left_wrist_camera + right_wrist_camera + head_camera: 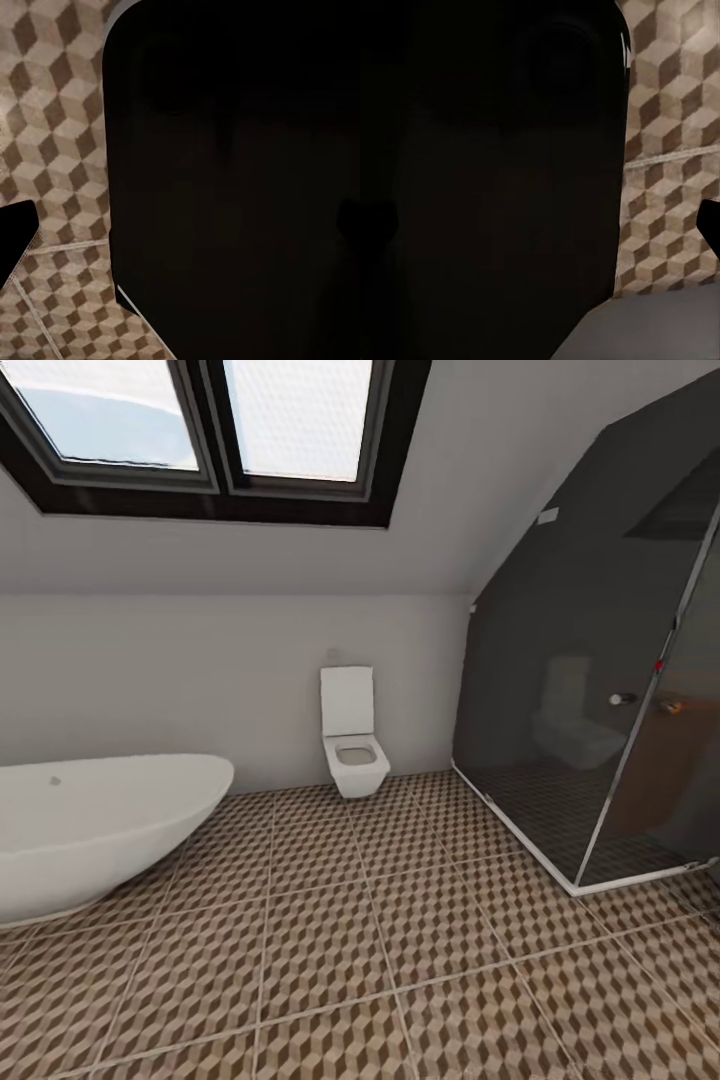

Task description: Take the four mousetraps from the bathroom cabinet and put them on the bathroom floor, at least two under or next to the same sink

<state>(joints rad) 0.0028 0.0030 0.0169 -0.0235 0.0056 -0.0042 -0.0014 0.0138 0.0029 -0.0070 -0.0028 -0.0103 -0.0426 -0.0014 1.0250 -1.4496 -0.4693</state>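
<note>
The bathroom floor (pixel 400 940), tiled in a brown, tan and cream cube pattern, spreads across the lower half of the head view. The mousetraps, the cabinet and the bathroom sink are out of view. In the left wrist view a broad dark part of my own body (pixel 240 180) hangs over the floor tiles (pixel 60 112), and a black finger tip (pixel 15 240) pokes in at the frame edge. The right wrist view has the same dark mass (pixel 487 180) beside the tiles (pixel 667 112), with a black tip (pixel 711 225) at its edge.
An oval white bathtub (pixel 90 830) stands at the left. A white wall-hung toilet (pixel 352 735) is on the far wall. A dark glass shower enclosure (pixel 600 690) fills the right corner. A skylight window (pixel 210 430) sits in the sloped ceiling.
</note>
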